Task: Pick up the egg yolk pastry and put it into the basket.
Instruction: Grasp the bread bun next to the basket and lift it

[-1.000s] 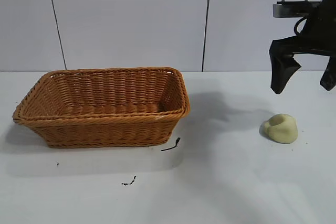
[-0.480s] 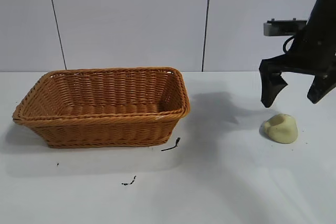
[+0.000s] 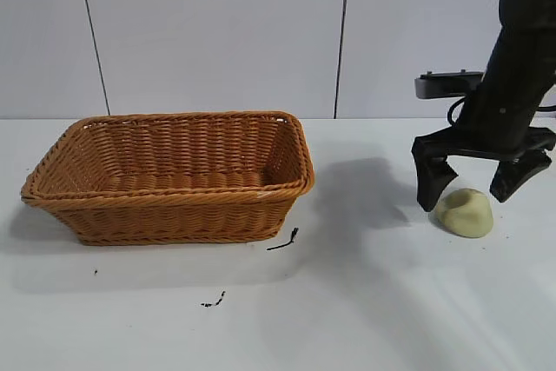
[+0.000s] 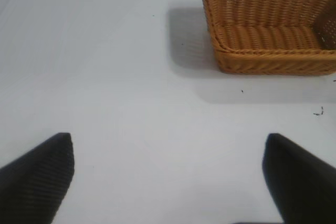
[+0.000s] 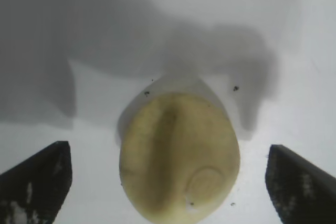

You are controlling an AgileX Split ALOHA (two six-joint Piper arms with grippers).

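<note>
And the right gripper [image 3: 473, 182] is down now, well lower than half a second ago and a touch further toward the frame's left, its two dark fingers [image 3: 431, 182] spread wide and dropped to the level of the egg yolk pastry [image 3: 465, 212]. A second back it hung high in the upper right corner of the exterior view; now the fingertips sit at the right middle of the frame, one on each side of the pale lump. The pastry itself has not shifted: same spot on the white table [image 3: 365, 301], right of centre, lower right part of the picture.

Jaws open, nothing held. In the exterior view the left-hand finger stands just beside the pastry's left edge, the other finger at its upper right; whether either one touches the pastry cannot be told from here. The right wrist view settles the gap: the egg yolk pastry [image 5: 178, 156] fills the lower centre of that frame, with one fingertip [image 5: 37, 179] at the lower left corner and the other at the lower right, both clear of it, bare table showing between.

The basket [image 3: 174, 175] holds its place at the left centre of the exterior view, well apart from the pastry.

The left gripper [image 4: 168, 177] shows only in its own wrist view, fingers wide apart over bare table, the basket [image 4: 270, 30] at that frame's upper right.
</note>
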